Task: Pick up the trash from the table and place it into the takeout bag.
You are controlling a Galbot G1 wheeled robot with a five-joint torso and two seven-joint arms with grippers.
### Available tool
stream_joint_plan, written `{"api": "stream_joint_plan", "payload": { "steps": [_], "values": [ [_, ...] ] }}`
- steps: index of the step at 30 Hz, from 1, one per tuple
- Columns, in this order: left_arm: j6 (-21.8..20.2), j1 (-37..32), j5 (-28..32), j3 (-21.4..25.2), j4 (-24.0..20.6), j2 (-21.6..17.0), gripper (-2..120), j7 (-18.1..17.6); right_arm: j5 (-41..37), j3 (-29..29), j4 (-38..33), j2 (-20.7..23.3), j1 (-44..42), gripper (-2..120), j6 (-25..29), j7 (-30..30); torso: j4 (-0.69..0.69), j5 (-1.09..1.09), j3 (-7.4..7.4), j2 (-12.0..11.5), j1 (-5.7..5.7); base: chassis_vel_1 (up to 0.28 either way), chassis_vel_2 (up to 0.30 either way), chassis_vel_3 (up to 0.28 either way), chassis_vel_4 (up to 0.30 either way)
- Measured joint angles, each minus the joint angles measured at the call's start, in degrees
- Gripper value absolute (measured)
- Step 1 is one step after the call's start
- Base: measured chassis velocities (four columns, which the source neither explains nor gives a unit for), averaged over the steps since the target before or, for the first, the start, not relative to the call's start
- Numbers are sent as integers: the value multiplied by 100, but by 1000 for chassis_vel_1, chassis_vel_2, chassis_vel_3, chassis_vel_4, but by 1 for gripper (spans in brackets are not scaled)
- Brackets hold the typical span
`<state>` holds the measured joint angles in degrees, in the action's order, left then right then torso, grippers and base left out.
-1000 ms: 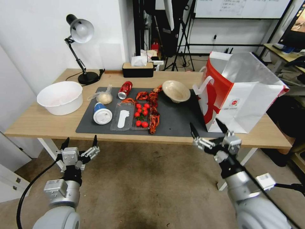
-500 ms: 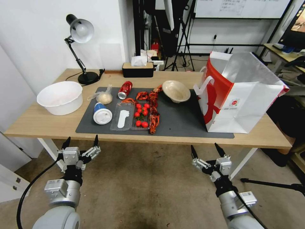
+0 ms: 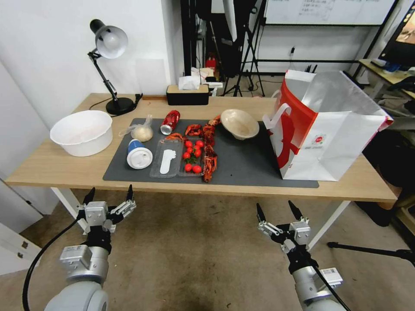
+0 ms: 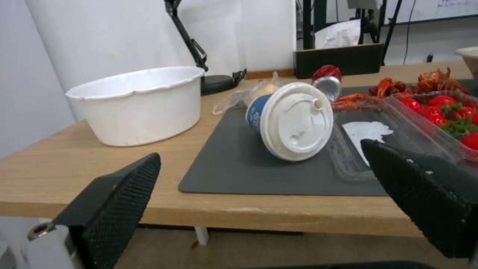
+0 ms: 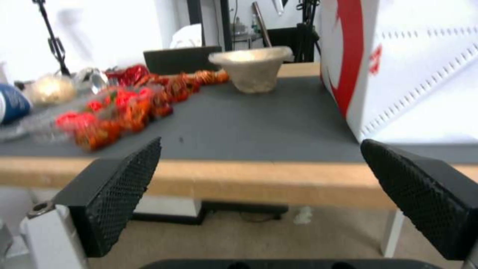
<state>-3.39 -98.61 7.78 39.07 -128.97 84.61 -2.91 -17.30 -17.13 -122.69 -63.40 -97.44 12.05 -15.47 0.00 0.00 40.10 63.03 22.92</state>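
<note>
A: Head view first. How many of each thing on the counter?

B: One takeout bag, standing upright at the right end with its mouth open. One dark mat, with the bag's near corner resting on its right edge. On the mat: one beige bowl, tilted, just left of the bag; one crushed red can lying toward the back; one knotted clear bag left of the can; one blue cup with a white lid lying on its side, lid toward the robot.

A: And the clear plastic?

B: One clear tray holding a white scrap, touching a second clear tray of tomatoes; I count seven or so. A line of red crayfish shells runs beside them toward the bowl.

A: Other things around?

B: One white tub on bare wood at the left, one black desk lamp behind it, one black tissue box at the back edge.

A: The grippers?

B: Two. The left gripper and the right gripper both hang in front of the counter's near edge, fingers spread wide, holding nothing. In the left wrist view the lidded cup lies between its fingers; in the right wrist view the bowl and the bag's side sit beyond the counter edge.
</note>
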Motion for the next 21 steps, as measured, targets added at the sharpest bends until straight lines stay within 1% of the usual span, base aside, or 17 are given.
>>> {"api": "stream_joint_plan", "payload": {
  "steps": [3, 4, 5, 6, 8, 9, 13, 14, 15, 16, 17, 19, 20, 21],
  "values": [
    [14, 3, 0, 6, 4, -1, 100, 0, -41, 117, -84, 23, 196, 100, -185, -145, 0, -1, 0, 0, 0, 0, 0, 0, 0],
    [23, 7, -1, 10, 4, 0, 100, 0, -69, 215, -128, 49, 389, 100, -368, -250, -1, 0, 0, 0, 0, 0, 0, 0, 0],
    [23, 7, -1, 10, 4, 0, 100, 0, -69, 215, -128, 49, 389, 100, -368, -250, -1, 0, 0, 0, 0, 0, 0, 0, 0],
    [39, 10, -1, 13, 5, 5, 100, -1, -135, 340, -161, 95, 691, 100, -610, -385, 0, 0, 0, 0, 0, 0, 0, 0, 0],
    [73, 5, -4, 16, 5, 9, 100, -1, -209, 489, -156, 171, 1066, 100, -849, -461, -1, 0, 1, 0, 0, 0, 0, 0, 0],
    [73, 5, -4, 16, 5, 9, 100, -1, -209, 489, -156, 171, 1066, 100, -849, -461, -1, 0, 1, 0, 0, 0, 0, 0, 0],
    [93, 8, -7, 29, 3, 21, 100, -1, -360, 862, 20, 392, 1883, 100, -1205, -569, -1, -1, 1, 0, 0, 0, 0, 0, 0],
    [93, 8, -7, 29, 3, 21, 100, -1, -360, 862, 20, 392, 1883, 100, -1205, -569, -1, -1, 1, 0, 0, 0, 0, 0, 0],
    [94, 11, -7, 30, -1, 27, 100, -1, -412, 1005, 108, 487, 2155, 100, -1302, -606, -1, 0, 0, 0, 0, 0, 0, 0, 0],
    [95, 11, -8, 30, -5, 34, 100, -1, -444, 1147, 191, 592, 2416, 100, -1377, -634, 1, 0, 1, 0, 0, 0, 0, 0, 0],
    [95, 11, -8, 30, -5, 34, 100, -1, -444, 1147, 191, 592, 2416, 100, -1377, -634, 1, 0, 1, 0, 0, 0, 0, 0, 0],
    [100, 12, -8, 34, -9, 36, 100, -2, -494, 1455, 428, 866, 3046, 100, -1577, -651, -2, 2, 1, -1, 0, 0, 0, 0, 0],
    [100, 12, -8, 34, -9, 36, 100, -2, -494, 1455, 428, 866, 3046, 100, -1577, -651, -2, 2, 1, -1, 0, 0, 0, 0, 0],
    [103, 13, -9, 41, -11, 37, 100, -2, -530, 1619, 564, 1016, 3411, 100, -1676, -657, 0, 0, 1, 0, 0, 0, 0, 0, 0]
  ]
}}
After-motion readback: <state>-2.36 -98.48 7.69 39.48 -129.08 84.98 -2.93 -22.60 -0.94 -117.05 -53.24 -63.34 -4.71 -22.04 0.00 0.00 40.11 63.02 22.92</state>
